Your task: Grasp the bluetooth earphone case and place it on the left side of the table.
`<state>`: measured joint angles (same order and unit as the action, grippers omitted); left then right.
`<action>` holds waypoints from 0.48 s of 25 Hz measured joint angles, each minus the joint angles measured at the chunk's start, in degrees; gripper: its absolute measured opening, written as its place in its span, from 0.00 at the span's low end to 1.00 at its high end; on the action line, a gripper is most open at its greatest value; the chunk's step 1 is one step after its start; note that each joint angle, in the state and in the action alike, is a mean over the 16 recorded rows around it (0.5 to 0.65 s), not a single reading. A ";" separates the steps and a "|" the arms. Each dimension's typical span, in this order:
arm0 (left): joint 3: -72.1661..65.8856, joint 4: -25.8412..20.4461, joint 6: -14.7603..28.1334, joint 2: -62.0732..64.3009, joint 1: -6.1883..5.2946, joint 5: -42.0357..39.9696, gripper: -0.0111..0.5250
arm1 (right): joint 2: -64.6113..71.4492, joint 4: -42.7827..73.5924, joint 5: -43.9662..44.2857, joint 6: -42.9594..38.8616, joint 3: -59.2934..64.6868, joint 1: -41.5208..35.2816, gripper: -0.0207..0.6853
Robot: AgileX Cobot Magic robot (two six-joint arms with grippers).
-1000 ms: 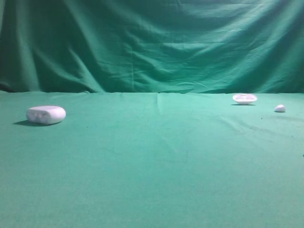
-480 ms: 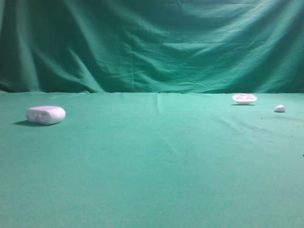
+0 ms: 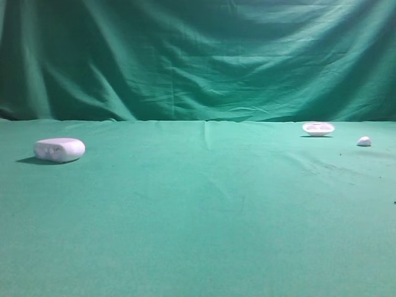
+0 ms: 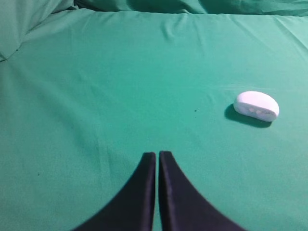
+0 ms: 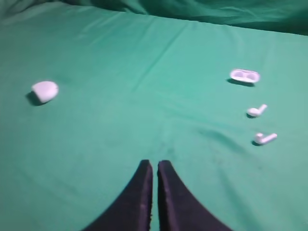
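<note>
The white, pill-shaped bluetooth earphone case [image 3: 60, 149] lies on the left side of the green cloth table [image 3: 198, 210], with nothing touching it. The left wrist view has the case [image 4: 256, 105] ahead and to the right of my left gripper [image 4: 157, 154], well apart from it. That gripper is shut and holds nothing. Far to the left in the right wrist view the case [image 5: 44, 91] shows again, distant from my right gripper [image 5: 154, 164]. This gripper is shut and empty too. Neither gripper shows in the exterior high view.
A shallow white dish-like piece [image 3: 318, 128] and a tiny white pebble-like piece [image 3: 364, 141] sit at the table's far right. In the right wrist view the dish-like piece [image 5: 244, 75] lies beyond two white earbuds [image 5: 256, 110] [image 5: 265, 138]. Green cloth hangs behind the table.
</note>
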<state>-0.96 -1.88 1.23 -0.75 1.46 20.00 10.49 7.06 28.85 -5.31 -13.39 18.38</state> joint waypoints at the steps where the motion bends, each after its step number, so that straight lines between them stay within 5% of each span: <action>1: 0.00 0.00 0.00 0.00 0.00 0.00 0.02 | -1.66 0.04 -0.65 -0.01 1.74 -2.05 0.03; 12: 0.00 0.00 0.00 0.00 0.00 0.00 0.02 | -10.95 0.06 -5.32 -0.01 13.25 -14.08 0.03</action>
<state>-0.96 -1.88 1.23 -0.75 1.46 20.00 -0.46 7.13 23.53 -5.32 -0.14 4.30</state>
